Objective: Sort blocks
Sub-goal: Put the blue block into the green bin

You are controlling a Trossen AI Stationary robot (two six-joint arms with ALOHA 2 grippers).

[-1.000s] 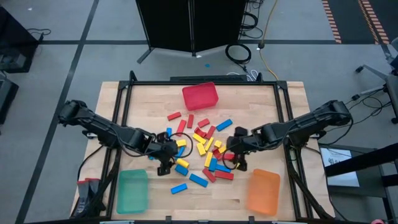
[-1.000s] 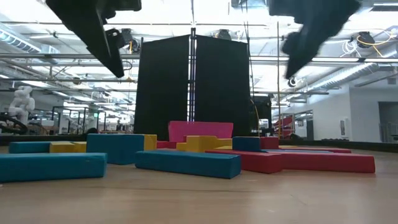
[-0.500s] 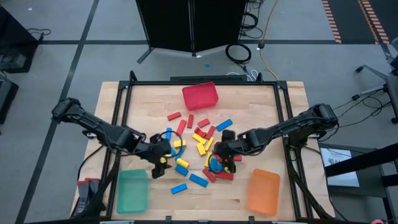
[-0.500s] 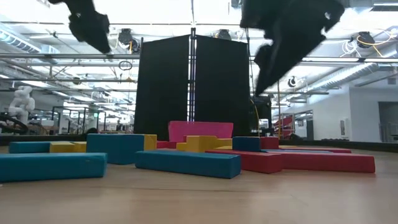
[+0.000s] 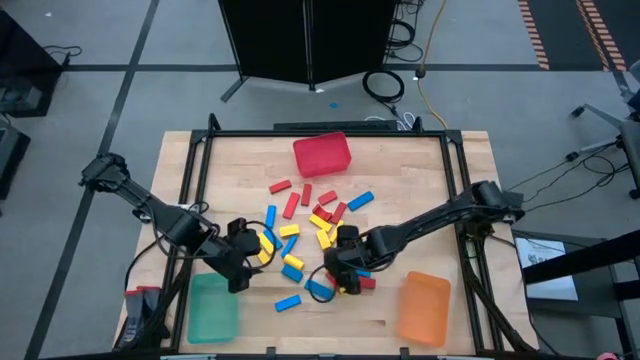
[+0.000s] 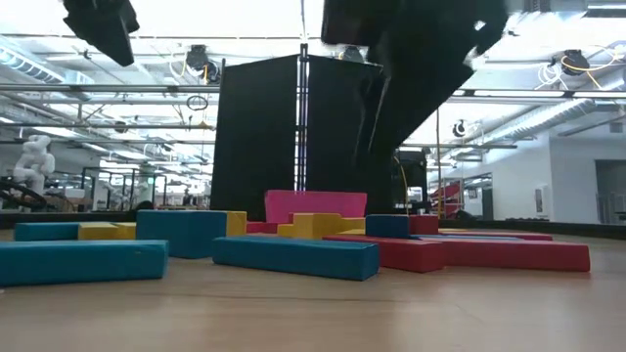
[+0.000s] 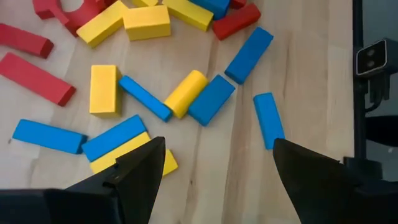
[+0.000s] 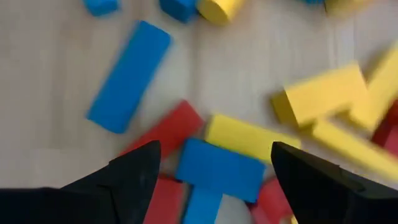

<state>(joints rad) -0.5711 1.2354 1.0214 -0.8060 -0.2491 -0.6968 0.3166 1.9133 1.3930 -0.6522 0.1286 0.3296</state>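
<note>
Jaws on both arms stand apart, with nothing between them. The left jaws [image 5: 238, 275] hang well above the worktop [image 5: 420, 170] at the left edge of the scattered blocks [image 5: 318, 230], near the green bin [image 5: 212, 306]; the left arm reaches in from the worktop's left side, bent at the elbow. From the left wrist view, its two dark fingers [image 7: 134, 171] frame bare wood, with a blue block [image 7: 268, 119] lying just ahead of them and a yellow one beside the left finger. The right jaws [image 5: 343, 270] sit over the lower middle of the pile, the right arm stretched long and low across from the right side. Its wrist view shows a blue block [image 8: 221, 169] lying against another blue one directly between its fingers [image 8: 140, 171], not touched.

Compared with a second ago, the right arm has pushed well farther toward the pile's centre and dropped lower, while the left arm has pulled back toward the green bin. The blocks lie as they did.
</note>
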